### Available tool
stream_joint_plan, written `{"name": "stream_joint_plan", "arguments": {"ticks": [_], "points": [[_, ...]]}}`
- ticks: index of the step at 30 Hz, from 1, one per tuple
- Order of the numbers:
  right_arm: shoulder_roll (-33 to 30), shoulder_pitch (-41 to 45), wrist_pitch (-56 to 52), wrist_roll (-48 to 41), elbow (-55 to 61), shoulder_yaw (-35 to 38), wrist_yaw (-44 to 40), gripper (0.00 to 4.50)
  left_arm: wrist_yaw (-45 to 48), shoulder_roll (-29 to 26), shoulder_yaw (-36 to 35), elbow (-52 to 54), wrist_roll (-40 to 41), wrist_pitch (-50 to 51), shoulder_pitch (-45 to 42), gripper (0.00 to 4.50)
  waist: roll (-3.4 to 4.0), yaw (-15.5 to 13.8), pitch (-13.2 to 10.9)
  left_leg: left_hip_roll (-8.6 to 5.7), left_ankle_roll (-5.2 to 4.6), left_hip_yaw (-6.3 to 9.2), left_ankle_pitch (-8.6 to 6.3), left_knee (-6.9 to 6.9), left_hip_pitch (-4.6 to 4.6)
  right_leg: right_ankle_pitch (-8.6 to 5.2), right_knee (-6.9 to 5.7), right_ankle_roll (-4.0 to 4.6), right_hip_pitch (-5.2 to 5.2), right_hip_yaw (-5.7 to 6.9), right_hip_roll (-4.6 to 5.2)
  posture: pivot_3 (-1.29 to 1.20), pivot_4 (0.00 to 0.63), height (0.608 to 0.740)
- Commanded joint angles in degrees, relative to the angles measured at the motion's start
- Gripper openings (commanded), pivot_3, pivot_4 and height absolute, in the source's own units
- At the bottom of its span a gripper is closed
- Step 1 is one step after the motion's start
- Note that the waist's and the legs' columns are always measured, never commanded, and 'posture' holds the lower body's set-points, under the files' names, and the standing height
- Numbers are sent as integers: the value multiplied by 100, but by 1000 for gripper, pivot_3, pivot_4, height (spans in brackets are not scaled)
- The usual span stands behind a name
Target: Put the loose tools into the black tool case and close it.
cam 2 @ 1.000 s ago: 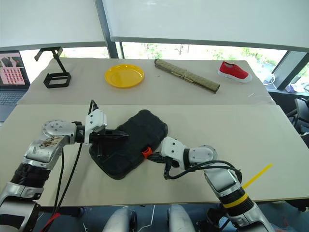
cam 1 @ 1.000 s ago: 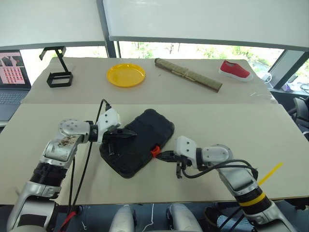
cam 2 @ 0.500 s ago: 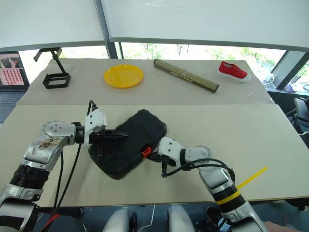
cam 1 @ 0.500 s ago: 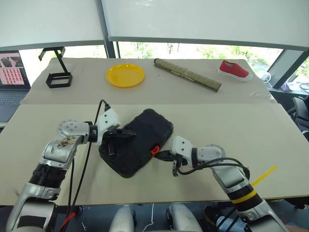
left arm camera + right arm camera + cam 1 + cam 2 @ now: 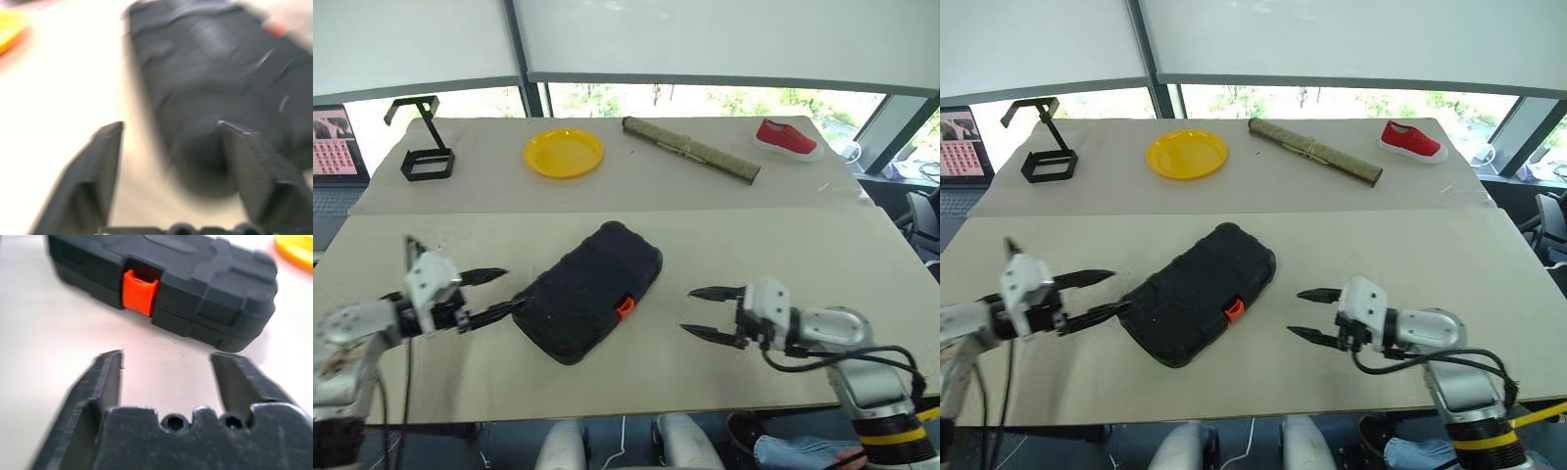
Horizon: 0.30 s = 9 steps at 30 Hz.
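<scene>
Right wrist view — black tool case (image 5: 166, 289) shut, orange latch (image 5: 140, 292), both grippers' fingers apart — left gripper (image 5: 499, 292) seemingly clear, right gripper (image 5: 705, 311).

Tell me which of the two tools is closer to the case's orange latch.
The right tool, open on the latch side of the black tool case. The left tool sits at the case's opposite end.

Beige tables (image 5: 862, 264) stand before daylit windows (image 5: 705, 101) with drawn blinds (image 5: 724, 39).

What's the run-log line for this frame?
case: black tool case shut, orange latch closed | left gripper: open, beside case | right gripper: open, clear of case | holding: nothing
</scene>
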State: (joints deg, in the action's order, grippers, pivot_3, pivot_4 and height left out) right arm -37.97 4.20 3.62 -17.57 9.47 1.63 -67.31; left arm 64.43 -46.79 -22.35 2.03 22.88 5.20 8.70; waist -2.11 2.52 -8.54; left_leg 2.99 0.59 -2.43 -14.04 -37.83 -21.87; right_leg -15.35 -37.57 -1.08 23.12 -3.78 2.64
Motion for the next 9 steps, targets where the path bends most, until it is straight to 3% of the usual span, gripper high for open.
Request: {"name": "stream_joint_plan", "arguments": {"ticks": [1,9], "points": [[-171,91,276,-409,-519,478,-212,4420,-156,144,-338,-160,-319,-693,677,4500,-17,-13,-10,0,0,-3,0,0,-10,0,-1,0,8,0,1,0,150,740],[-190,240,878,-197,-1260,586,-122,4420,-809,424,-433,-577,-620,-1420,779,4500,-36,-182,-17,1,2,-16,1,-1,-14,1,4,2,9,4,9,0,150,740]]}}
